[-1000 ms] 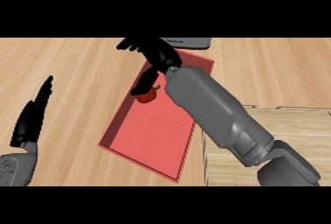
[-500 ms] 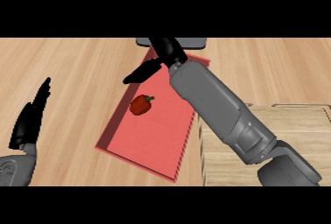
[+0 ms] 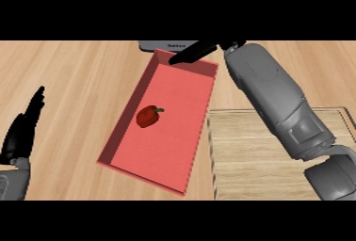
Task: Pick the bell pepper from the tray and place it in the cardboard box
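1. One red bell pepper (image 3: 148,116) lay on the floor of the tray (image 3: 182,89), about midway along it and nearer its left wall, with nothing touching it.
2. The tray was a long, shallow, salmon-red rectangle with low walls, set slantwise on the pale wood-grain bench (image 3: 69,75); its matt floor contrasted with the pepper's glossy, lumpy skin and small dark stem.
3. The right hand (image 3: 193,52) hung over the tray's far end, well apart from the pepper, fingers stretched straight and grasping nothing; I judged it too far off for a pick from there.
4. The left hand (image 3: 25,127) rested near the bench's left edge, fingers straight and up, likewise released.
5. A light plank-patterned surface with a raised rim (image 3: 278,155) sat just beside the tray's right wall; whether this was the cardboard box I could not tell.
6. A grey object (image 3: 163,45) stood at the bench's far edge.
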{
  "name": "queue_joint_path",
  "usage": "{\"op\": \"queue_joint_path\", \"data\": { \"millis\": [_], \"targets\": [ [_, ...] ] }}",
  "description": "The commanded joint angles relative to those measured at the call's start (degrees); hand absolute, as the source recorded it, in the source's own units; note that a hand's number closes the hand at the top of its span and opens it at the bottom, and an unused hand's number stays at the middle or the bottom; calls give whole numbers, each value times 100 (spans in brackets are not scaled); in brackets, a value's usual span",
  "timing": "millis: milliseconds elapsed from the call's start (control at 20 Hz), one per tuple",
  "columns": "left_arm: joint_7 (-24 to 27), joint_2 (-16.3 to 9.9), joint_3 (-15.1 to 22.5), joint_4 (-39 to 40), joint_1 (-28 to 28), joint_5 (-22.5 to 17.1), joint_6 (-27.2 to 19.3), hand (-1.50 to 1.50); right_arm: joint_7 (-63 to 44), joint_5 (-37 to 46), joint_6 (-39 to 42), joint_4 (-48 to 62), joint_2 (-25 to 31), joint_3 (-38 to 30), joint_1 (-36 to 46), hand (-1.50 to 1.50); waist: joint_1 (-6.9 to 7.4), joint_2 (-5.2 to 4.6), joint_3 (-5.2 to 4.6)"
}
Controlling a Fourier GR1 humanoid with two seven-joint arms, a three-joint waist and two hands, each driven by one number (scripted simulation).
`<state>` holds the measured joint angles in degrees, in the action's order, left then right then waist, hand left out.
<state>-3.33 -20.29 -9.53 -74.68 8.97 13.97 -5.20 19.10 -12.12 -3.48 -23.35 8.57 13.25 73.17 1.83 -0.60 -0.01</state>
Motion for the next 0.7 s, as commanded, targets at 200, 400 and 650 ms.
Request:
{"op": "queue_joint_path", "data": {
  "millis": [200,400,650],
  "targets": [
    [-105,83,32,-253,-114,20,-6,0,445,-83,1160,578,1416,-487,-129,-150,-7,4,7],
    [208,52,-7,-107,-218,101,-64,0,1020,100,1641,942,1821,-488,-381,-150,39,-26,6],
    [319,92,-60,116,-44,15,-1,0,1584,518,2207,1231,2185,-246,-526,-150,102,-72,7]
  ]
}}
